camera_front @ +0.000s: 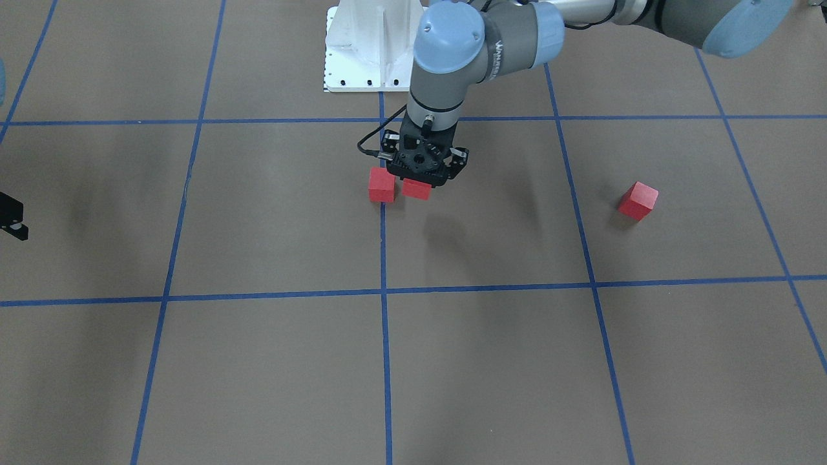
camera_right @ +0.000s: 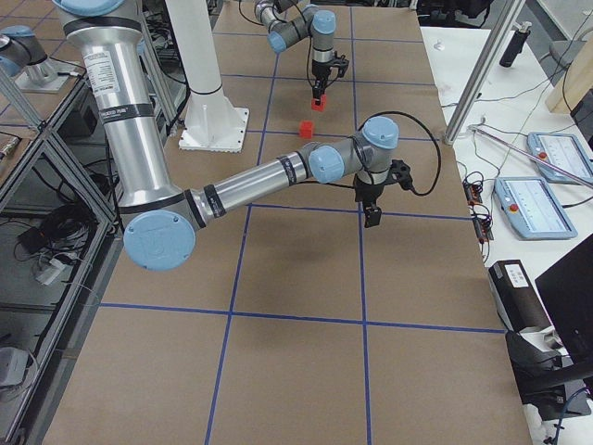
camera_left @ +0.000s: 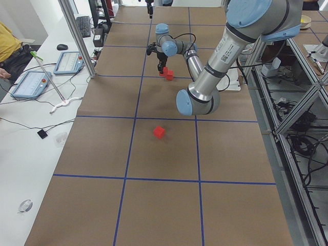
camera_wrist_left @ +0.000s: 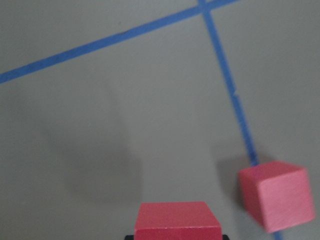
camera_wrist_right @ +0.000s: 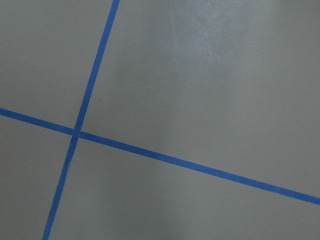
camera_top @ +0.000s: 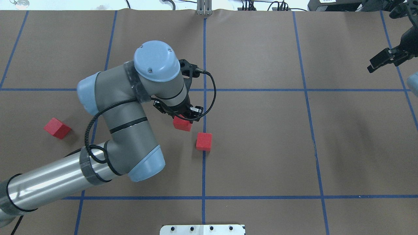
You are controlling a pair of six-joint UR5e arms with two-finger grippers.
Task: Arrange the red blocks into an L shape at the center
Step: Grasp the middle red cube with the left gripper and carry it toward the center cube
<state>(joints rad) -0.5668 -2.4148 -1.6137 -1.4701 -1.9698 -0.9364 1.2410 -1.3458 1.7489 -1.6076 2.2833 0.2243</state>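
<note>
1. Red blocks [camera_top: 204, 141] for the center [camera_top: 215, 153] of the brown table [camera_top: 261, 156], along the middle blue tape line [camera_top: 203, 182]; take as reference the anchor block [camera_front: 381, 185] already sitting on that line
2. Bring left arm [camera_top: 127, 130] down slowly and straight, with no sideways sweep that might knock the anchor block off the line; leave right arm [camera_right: 250, 181] parked well apart, near the table's end
3. Lower left gripper [camera_front: 421, 175], jaws clamped on the carried block [camera_front: 415, 188], just beside the anchor block but apparently not yet flush with it; square the faces first, close the gap, and only then let go; right gripper [camera_top: 380, 61] hanging over bare table, spread or closed, cannot tell
4. Fetch afterwards the far block [camera_front: 638, 201], lying well apart on the robot's left, and set it at a right angle to the pair to finish the L
5. Counted, largest first: one table, two arms, two grippers, three red blocks, namely one carried, one placed, one stray
</note>
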